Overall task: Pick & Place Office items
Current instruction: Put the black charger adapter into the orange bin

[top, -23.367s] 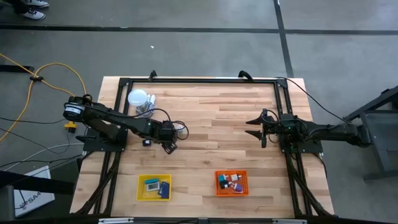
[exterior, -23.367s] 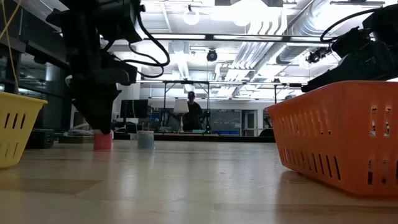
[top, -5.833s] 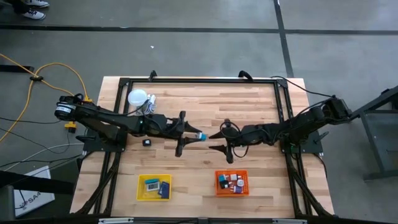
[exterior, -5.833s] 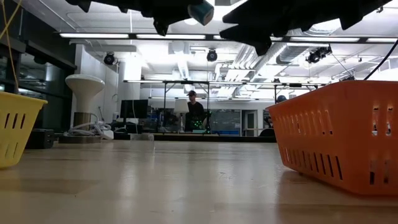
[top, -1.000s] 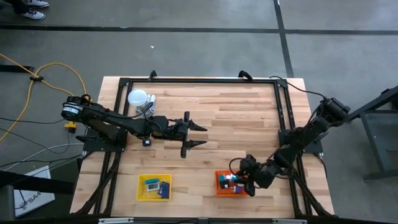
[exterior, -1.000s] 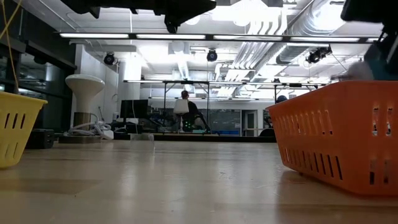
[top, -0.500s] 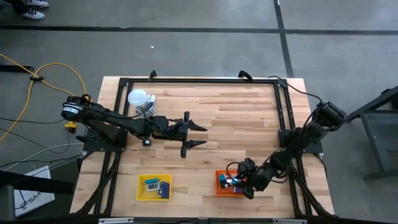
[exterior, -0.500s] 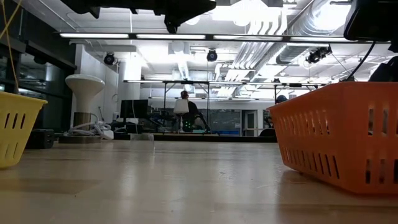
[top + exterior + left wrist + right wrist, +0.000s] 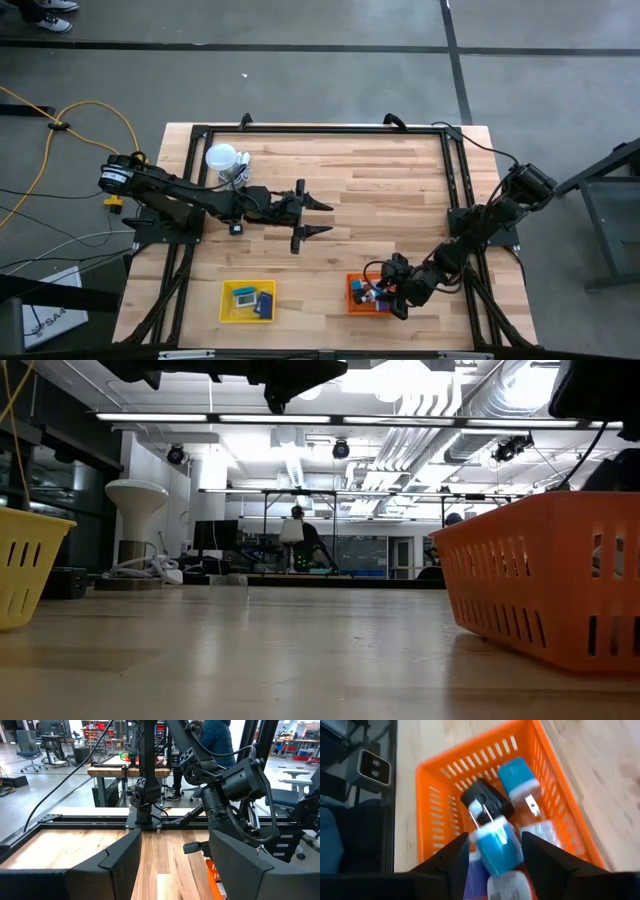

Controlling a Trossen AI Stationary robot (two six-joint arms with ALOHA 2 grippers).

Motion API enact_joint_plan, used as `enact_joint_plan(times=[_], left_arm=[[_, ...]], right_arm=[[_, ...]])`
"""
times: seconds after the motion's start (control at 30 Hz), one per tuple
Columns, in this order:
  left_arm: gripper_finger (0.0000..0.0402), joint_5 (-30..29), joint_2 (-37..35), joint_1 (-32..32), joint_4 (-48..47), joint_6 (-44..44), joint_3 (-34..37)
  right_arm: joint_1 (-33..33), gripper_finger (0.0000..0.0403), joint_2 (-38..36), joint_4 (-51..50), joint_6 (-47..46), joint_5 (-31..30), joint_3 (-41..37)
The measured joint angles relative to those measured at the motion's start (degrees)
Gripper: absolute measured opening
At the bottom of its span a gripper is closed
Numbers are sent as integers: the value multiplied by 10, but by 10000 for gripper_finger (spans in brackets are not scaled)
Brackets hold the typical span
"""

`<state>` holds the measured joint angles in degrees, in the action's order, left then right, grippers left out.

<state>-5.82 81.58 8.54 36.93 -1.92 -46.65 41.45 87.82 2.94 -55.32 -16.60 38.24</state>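
Observation:
My right gripper (image 9: 374,291) (image 9: 496,838) is down in the orange mesh tray (image 9: 351,302) (image 9: 445,785) at the table's near edge, shut on a small blue roll (image 9: 496,854). Under it lie a black block (image 9: 487,800), a blue and white block (image 9: 517,777) and other small items. My left gripper (image 9: 330,218) (image 9: 172,851) hangs open and empty above the table's middle. A tiny black item (image 9: 236,228) rests on the wood under the left arm. The yellow tray (image 9: 228,312) holds a white and teal item (image 9: 243,297) and a blue one (image 9: 264,303). My right gripper pinches the blue roll between its two fingers, which press on its two opposite sides (image 9: 476,845). The fingers come from above, slanting in from the table's right. The roll sits low inside the orange tray; whether it touches the items beneath I cannot tell.
A white globe on a wire stand (image 9: 222,158) is at the far left of the table. The orange tray's wall (image 9: 530,580) fills the low view's right and the yellow tray (image 9: 25,565) its left. Bare wood lies between the trays and across the far half. A person stands far behind the table.
My right gripper has moved from above the table's right middle down into the orange tray. The left arm has risen and reached further out over the table.

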Motion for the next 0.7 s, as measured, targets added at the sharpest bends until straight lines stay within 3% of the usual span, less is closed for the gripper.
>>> enact_joint_plan(times=[0.3,0.7], left_arm=[[226,0,-32,-4,-33,-50,0],[226,-3,-115,-25,-371,-171,0]], right_arm=[[-64,169,-61,37,112,26,0],[-150,169,-100,45,238,33,0]])
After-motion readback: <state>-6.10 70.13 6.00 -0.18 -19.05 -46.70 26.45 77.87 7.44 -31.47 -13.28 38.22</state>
